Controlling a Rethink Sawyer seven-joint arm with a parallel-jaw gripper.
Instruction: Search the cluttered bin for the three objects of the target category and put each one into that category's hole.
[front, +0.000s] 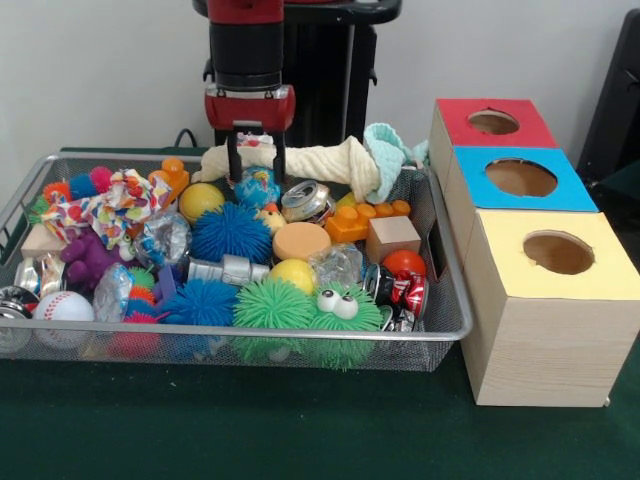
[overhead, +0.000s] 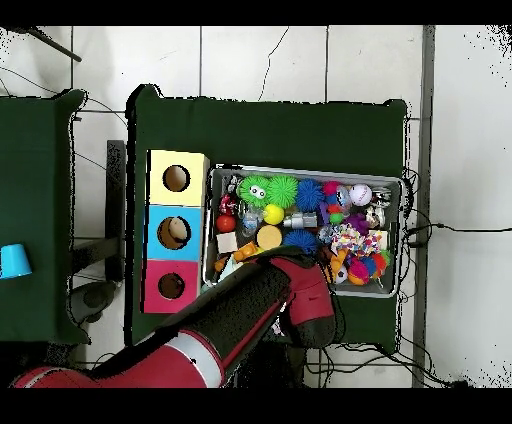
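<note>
The silver wire-mesh bin is packed with toys, balls, blocks and crushed cans; it also shows in the overhead view. The red-panelled hole tops the farthest of three wooden boxes right of the bin, and in the overhead view it is the box nearest the robot. My gripper is open and hangs at the bin's back edge. Its fingers are in front of a cream knotted rope toy, above a small blue globe ball. In the overhead view my arm hides the gripper.
The blue-panelled hole and the yellow-panelled hole sit nearer the camera. In the bin are a blue spiky ball, a green fuzzy toy with eyes, a crushed can, a red crushed can, a baseball, an orange brick and a wooden block.
</note>
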